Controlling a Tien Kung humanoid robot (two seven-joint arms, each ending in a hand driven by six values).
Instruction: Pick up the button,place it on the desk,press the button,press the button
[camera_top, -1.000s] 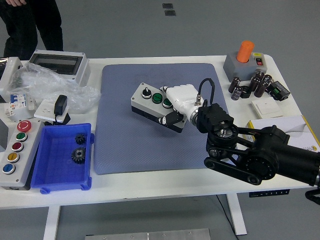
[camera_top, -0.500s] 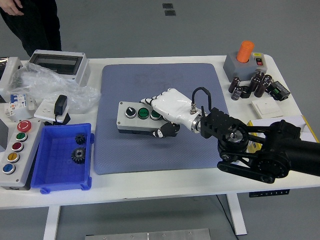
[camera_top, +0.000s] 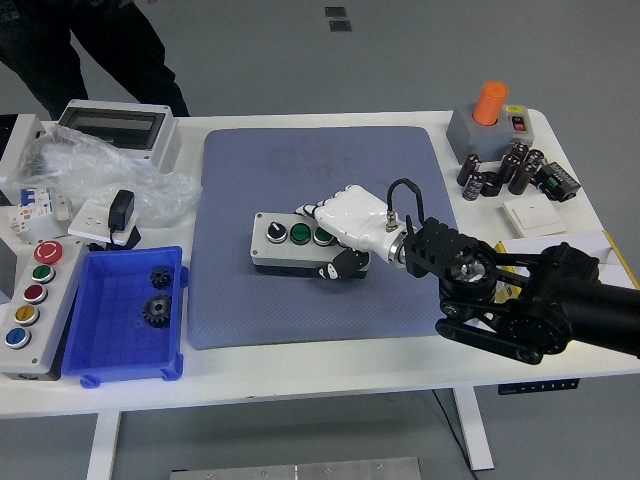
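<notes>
Two black gears (camera_top: 158, 294) lie in the blue bin (camera_top: 97, 352) at lower left. Mid-frame, the right hand (camera_top: 350, 224) has its fingers wrapped around the button box (camera_top: 293, 244) on the blue mat (camera_top: 300, 180).

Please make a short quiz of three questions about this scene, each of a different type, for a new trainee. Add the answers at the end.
1. True or false: the right hand holds the grey button box over the blue mat.
2. Multiple choice: what lies in the blue bin?
A. capacitors
B. two black gears
C. an orange cylinder
3. Fill in: the button box at the table's left edge has a large ____ button at its far end.

Key
1. True. The fingers wrap over its right end, the thumb at its near side.
2. B
3. red
</notes>
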